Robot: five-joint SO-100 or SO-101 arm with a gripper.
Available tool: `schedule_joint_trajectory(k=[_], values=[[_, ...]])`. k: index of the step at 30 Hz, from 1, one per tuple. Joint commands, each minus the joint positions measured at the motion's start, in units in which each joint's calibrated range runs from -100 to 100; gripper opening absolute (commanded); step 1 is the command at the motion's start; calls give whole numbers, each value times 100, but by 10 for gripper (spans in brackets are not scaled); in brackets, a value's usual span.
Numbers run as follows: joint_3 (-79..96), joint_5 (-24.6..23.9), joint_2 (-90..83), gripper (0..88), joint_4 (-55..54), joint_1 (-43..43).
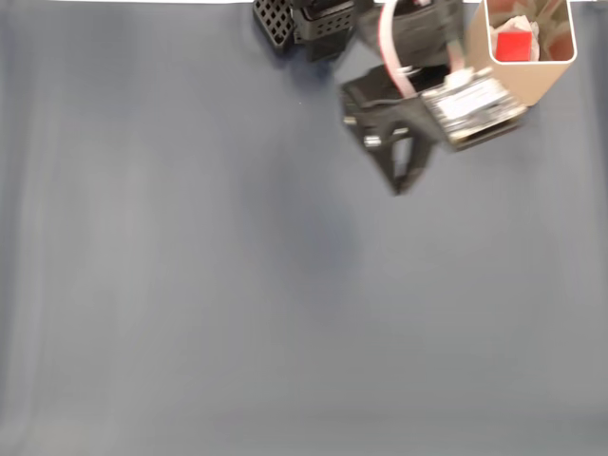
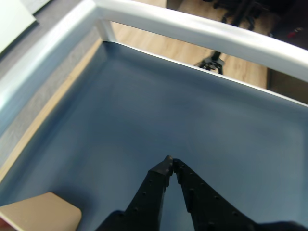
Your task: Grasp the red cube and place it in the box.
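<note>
The red cube [image 1: 514, 45] lies inside the tan box [image 1: 541, 84] at the top right of the fixed view, on crumpled white paper. My black gripper [image 1: 399, 186] hangs over the blue-grey table just left of and below the box, blurred by motion. In the wrist view the gripper [image 2: 170, 162] is shut, its two fingertips touching with nothing between them. A rounded corner of the box [image 2: 43, 211] shows at the bottom left of the wrist view.
The black perforated robot base [image 1: 285, 24] stands at the top centre of the fixed view. The blue-grey table mat [image 1: 237, 285] spreads wide below and left. A white rail [image 2: 192, 29] borders the table's far edge in the wrist view.
</note>
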Motion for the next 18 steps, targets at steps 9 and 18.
schedule_joint_trajectory(k=[9,18], values=[[1088,5,-1056,3,-442,1408],[2082,24,-1905,3,-639,1706]])
